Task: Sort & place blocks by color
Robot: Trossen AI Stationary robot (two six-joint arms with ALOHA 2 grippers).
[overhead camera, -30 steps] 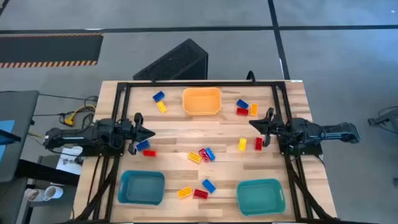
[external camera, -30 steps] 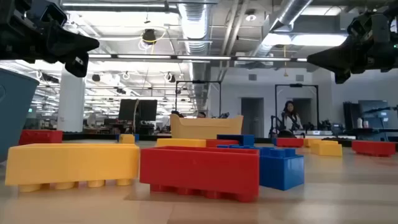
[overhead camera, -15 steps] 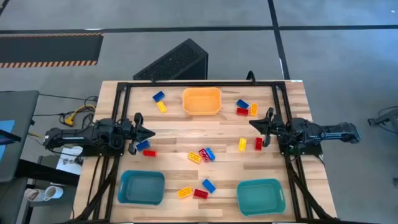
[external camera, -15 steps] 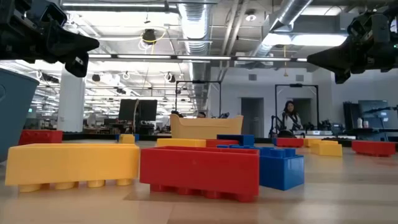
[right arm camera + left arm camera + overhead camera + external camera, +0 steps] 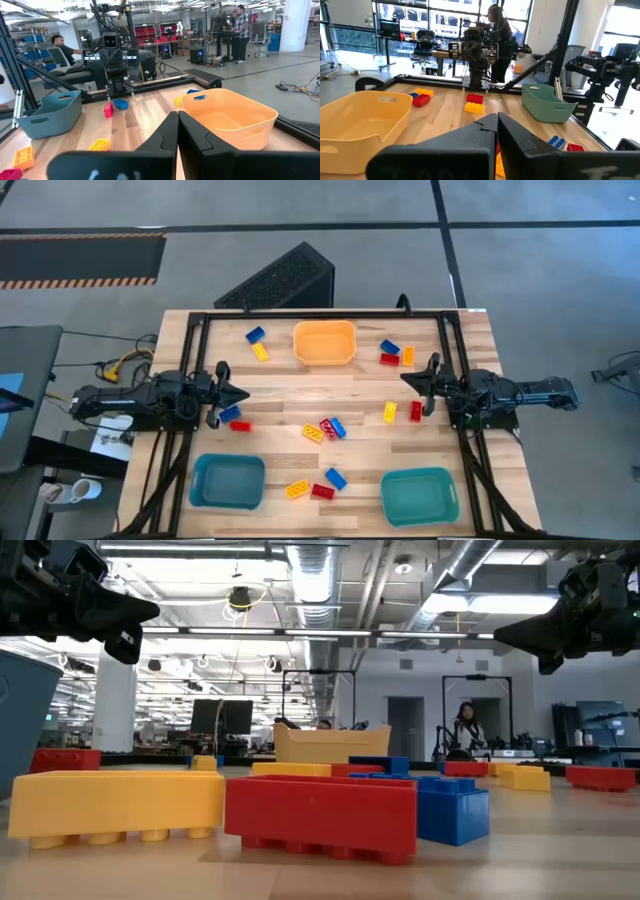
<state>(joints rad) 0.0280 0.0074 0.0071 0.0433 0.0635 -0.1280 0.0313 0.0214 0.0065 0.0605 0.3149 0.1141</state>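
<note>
Red, blue and yellow-orange blocks lie scattered flat on the wooden table: a pair at far left, three at far right, two by the right arm, two by the left arm, a cluster in the middle and three near the front. My left gripper is shut and points level from the left side, above the table. My right gripper is shut and points level from the right side. Each wrist view shows shut fingertips, left and right, with nothing between them.
An orange bin stands at the far middle. Two teal bins stand at the near edge, one left and one right. A black frame runs round the table. People are in the room beyond.
</note>
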